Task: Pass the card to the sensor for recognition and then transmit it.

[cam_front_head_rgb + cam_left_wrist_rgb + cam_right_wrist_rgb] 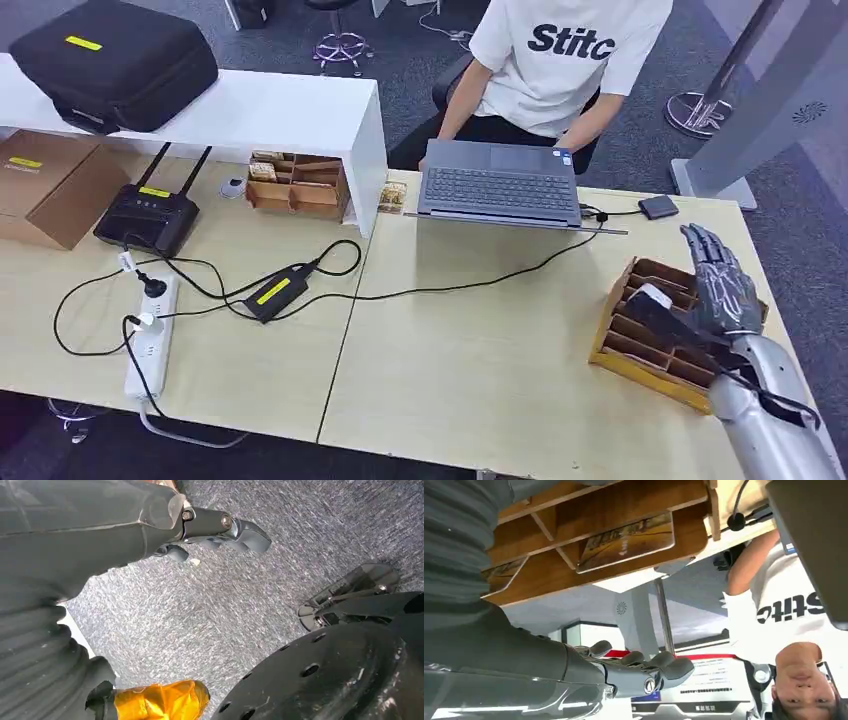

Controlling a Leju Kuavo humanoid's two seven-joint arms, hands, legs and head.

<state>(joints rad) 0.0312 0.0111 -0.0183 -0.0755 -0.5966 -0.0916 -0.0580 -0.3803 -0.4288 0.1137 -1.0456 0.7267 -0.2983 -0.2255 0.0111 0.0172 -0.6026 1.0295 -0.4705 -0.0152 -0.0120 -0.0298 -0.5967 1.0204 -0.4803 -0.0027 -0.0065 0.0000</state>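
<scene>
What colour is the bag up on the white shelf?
The bag is black with a small yellow label, clearest in the head view.

Office: desk (pixel 480 350) with laptop (pixel 499 186); carpeted floor (pixel 400 70).

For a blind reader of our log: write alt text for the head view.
The robot's silver right hand hovers, fingers spread, over a slotted wooden card rack at the pale wooden table's right edge. Across the table, a person in a white T-shirt sits behind an open grey laptop.

Pale wooden table (pixel 480 350) carried: grey open laptop (pixel 500 185), slotted wooden card rack (pixel 655 335), black power adapter (pixel 275 292), white power strip (pixel 150 340), black antenna router (pixel 148 215), brown cardboard box (pixel 50 185), white raised shelf (pixel 290 115).
</scene>
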